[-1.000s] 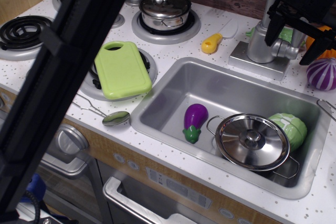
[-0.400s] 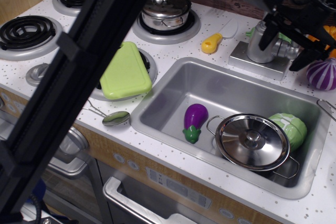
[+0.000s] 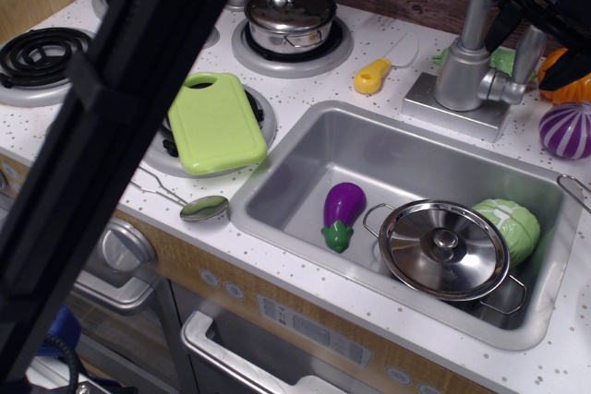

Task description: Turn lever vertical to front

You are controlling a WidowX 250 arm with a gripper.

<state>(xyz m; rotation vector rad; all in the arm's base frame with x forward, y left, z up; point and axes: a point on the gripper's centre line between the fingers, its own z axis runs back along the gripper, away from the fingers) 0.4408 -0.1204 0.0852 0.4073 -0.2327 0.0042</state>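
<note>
The silver faucet body [image 3: 460, 76] stands behind the sink on its square base. The lever [image 3: 527, 54] is a short flat silver bar joined to the body's right side by a stubby cylinder [image 3: 501, 89]. It stands upright. My black gripper [image 3: 536, 40] is at the top right, partly cut off by the frame edge. One finger [image 3: 506, 17] is left of the lever's top and the other finger [image 3: 567, 67] is to its right. The jaws are apart, straddling the lever's upper end, and I see no clear contact.
A big dark arm link crosses the left foreground. The sink [image 3: 305, 154] holds an eggplant [image 3: 341, 211], a lidded pot [image 3: 445, 248] and a cabbage [image 3: 511, 225]. A purple onion [image 3: 565, 128], a yellow-handled knife [image 3: 376, 73], a green cutting board [image 3: 214, 122] and a pot on the stove [image 3: 290, 16] surround it.
My gripper has risen from around the faucet's side cylinder to the lever's top. The lever, covered before, now shows upright. The arm link swung right, then back.
</note>
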